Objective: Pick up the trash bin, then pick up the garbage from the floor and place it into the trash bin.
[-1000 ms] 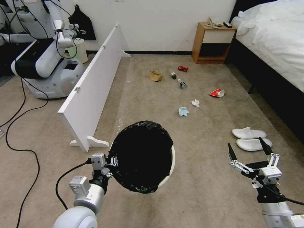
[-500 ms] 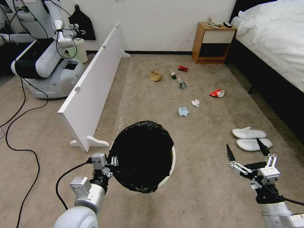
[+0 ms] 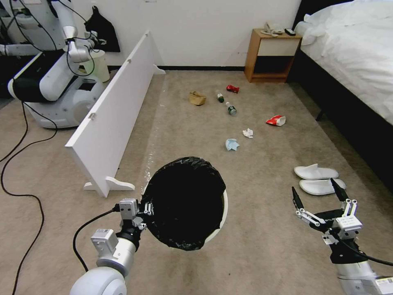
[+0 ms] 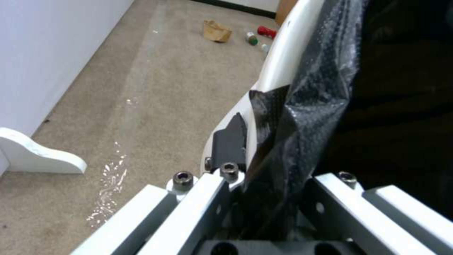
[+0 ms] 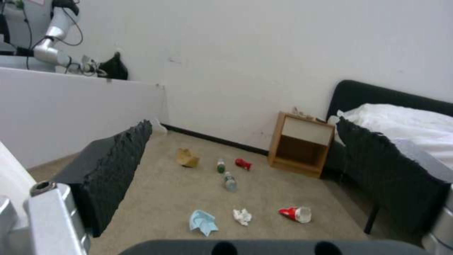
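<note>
The trash bin (image 3: 223,207), white with a black bag over its rim, hangs off the carpet in front of me. My left gripper (image 3: 144,209) is shut on its near-left rim; in the left wrist view the gripper (image 4: 264,152) pinches the rim (image 4: 278,63) and bag. My right gripper (image 3: 314,189) hovers open and holds nothing, just short of two white slippers (image 3: 316,172). Further out lie a blue mask (image 3: 231,144), tissue (image 3: 247,132), snack packet (image 3: 276,120), two bottles (image 3: 231,109), a red wrapper (image 3: 233,88) and a tan paper bag (image 3: 197,98).
A long white panel (image 3: 114,114) stands on feet along the left. Behind it are another robot (image 3: 53,82), a pale bin (image 3: 99,65) and floor cables (image 3: 16,188). A wooden nightstand (image 3: 270,55) stands at the far wall, a bed (image 3: 356,61) along the right.
The whole picture has slid a little to the left, so the camera has moved. Both grippers keep their state and nearly the same place, the bin still held.
</note>
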